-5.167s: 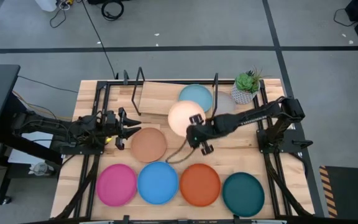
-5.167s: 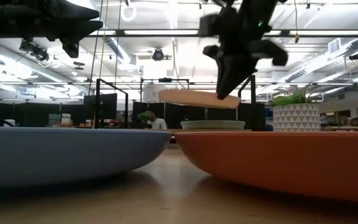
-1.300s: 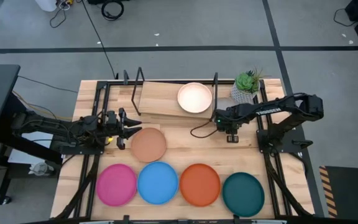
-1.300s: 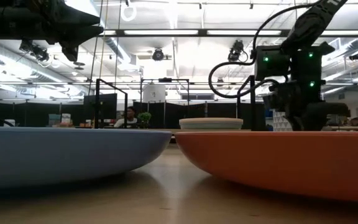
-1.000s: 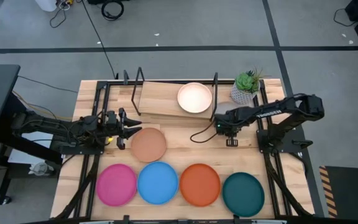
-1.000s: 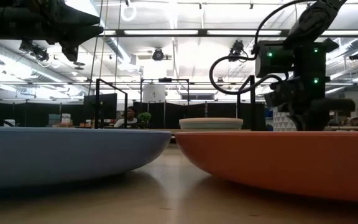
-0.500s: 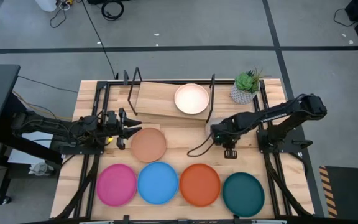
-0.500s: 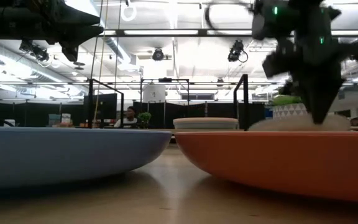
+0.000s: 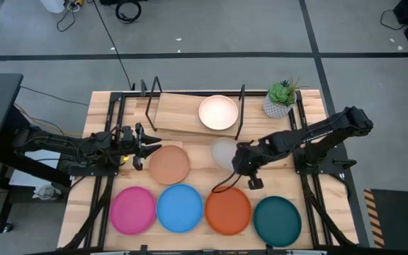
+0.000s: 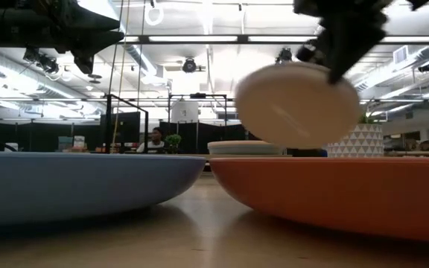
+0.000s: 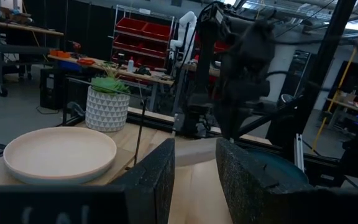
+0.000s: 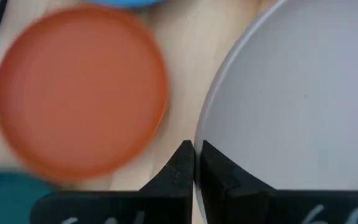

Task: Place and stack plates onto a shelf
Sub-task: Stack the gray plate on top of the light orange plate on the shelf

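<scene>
Two arms are mine, and only the right one carries anything: my right gripper (image 9: 241, 160) is clamped on the rim of the grey plate (image 9: 224, 152), holding it tilted in the air above the middle of the tabletop (image 9: 197, 164), just past the shelf's front edge. From my right wrist, the grey plate (image 12: 291, 106) fills much of the right side of the view with my fingers (image 12: 180, 168) pinched close together on its edge, and the orange plate (image 12: 79, 90) lies below. On the shelf (image 9: 179, 113), the cream-pink plate (image 9: 218, 112) tops a small stack beside one black upright rod. Four plates lie in a row along the near edge: magenta plate (image 9: 133, 210), blue plate (image 9: 180, 207), orange plate (image 9: 227, 210) and dark teal plate (image 9: 277, 220). Behind that row, the tan plate (image 9: 169, 164) sits flat, and my left gripper (image 9: 142, 144) hangs just beside its rim with fingers apart, holding nothing. Beyond the shelf's right end stands a potted plant (image 9: 280, 99).
</scene>
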